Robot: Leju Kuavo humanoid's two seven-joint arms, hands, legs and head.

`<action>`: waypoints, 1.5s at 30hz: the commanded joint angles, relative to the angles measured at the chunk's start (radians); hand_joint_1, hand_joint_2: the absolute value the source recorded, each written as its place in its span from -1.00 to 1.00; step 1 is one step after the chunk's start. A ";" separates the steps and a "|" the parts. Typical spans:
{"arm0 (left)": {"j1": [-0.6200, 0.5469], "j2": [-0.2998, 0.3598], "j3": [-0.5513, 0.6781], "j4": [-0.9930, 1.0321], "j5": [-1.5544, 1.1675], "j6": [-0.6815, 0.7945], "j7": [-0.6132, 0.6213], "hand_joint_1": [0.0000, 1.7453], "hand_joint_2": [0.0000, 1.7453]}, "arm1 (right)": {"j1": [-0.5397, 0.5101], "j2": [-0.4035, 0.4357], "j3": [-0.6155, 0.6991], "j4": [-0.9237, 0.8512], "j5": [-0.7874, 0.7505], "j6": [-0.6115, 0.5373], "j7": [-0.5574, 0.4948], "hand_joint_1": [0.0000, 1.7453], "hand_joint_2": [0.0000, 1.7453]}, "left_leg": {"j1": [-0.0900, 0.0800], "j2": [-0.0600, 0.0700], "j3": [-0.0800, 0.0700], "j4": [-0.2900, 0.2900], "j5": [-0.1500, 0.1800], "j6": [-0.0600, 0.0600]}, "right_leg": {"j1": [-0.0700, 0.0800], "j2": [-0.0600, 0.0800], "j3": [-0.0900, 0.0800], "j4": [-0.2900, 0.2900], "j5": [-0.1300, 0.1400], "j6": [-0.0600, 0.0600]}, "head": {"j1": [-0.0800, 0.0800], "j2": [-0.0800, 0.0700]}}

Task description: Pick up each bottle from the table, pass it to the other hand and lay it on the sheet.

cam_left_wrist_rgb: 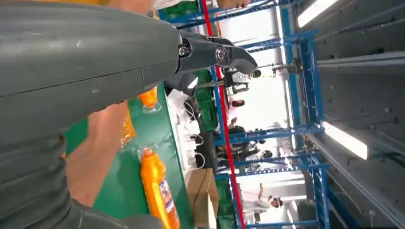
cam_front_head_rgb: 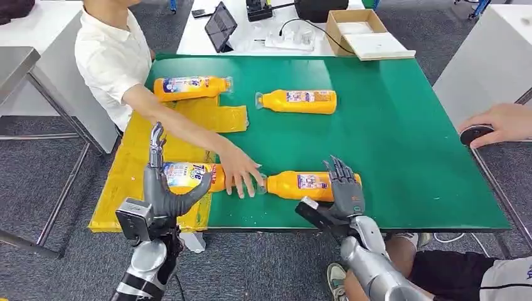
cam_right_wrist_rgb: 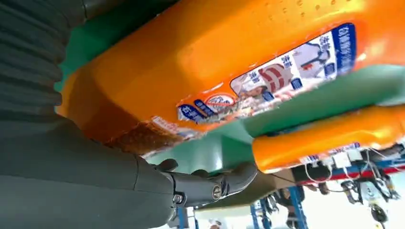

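Right now the near bottle lies on its side on the green table, close to the front edge, cap toward the yellow sheet. The right hand sits at its base end, fingers spread over it; the right wrist view puts the bottle tight against the palm, but whether it is gripped I cannot tell. The left hand is raised over the sheet, fingers extended, holding nothing. Behind it a second bottle lies on the sheet, a person's hand resting at its neck, between both robot hands. Two more bottles: one at the sheet's far edge, one on bare table. Risks: the person's arm crosses the handover path, so lifting could hit it; a base-end grasp may let the bottle tilt or slip; it could roll off the near edge.
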 commanded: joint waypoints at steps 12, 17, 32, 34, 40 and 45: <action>0.014 0.017 0.012 0.010 -0.016 -0.061 0.074 -1.00 1.00 | -0.028 -0.024 0.214 0.096 0.283 0.188 0.345 0.50 1.00 | 0.001 0.004 0.008 -0.001 0.000 -0.002 | 0.001 -0.001 0.007 -0.002 0.001 -0.004 | 0.000 0.000; 0.003 0.012 0.018 0.025 -0.016 -0.097 0.085 -1.00 1.00 | -0.039 -0.031 0.192 0.093 0.255 0.266 0.291 1.00 1.00 | 0.001 0.003 0.010 -0.001 0.000 -0.002 | 0.001 0.000 0.008 -0.002 0.001 -0.004 | 0.000 0.000; -0.013 0.015 0.023 0.060 -0.007 -0.118 0.070 -1.00 1.00 | -0.085 -0.055 0.162 0.114 0.187 0.339 0.201 1.00 1.00 | 0.001 0.003 0.013 -0.002 0.000 -0.001 | 0.001 -0.001 0.011 -0.003 0.002 -0.004 | 0.000 0.000; -0.012 0.016 0.024 0.059 -0.006 -0.119 0.069 -1.00 1.00 | -0.081 -0.054 0.161 0.115 0.187 0.335 0.202 1.00 1.00 | 0.001 0.002 0.013 -0.002 0.000 -0.001 | 0.001 -0.001 0.012 -0.003 0.002 -0.004 | 0.000 0.000; 0.014 0.011 0.050 0.021 0.029 -0.103 0.056 -1.00 1.00 | -0.045 -0.009 0.071 0.040 0.034 0.186 -0.015 1.00 1.00 | 0.001 0.004 0.013 -0.001 0.000 -0.001 | 0.001 0.001 0.012 -0.003 0.002 -0.004 | 0.000 0.000; -0.005 -0.031 0.083 0.075 0.164 -0.064 0.112 -1.00 1.00 | 0.034 0.071 0.019 -0.242 -0.175 0.032 -0.229 1.00 1.00 | 0.001 0.008 0.010 0.000 -0.001 -0.001 | 0.001 0.005 0.009 -0.001 0.002 -0.004 | 0.000 0.000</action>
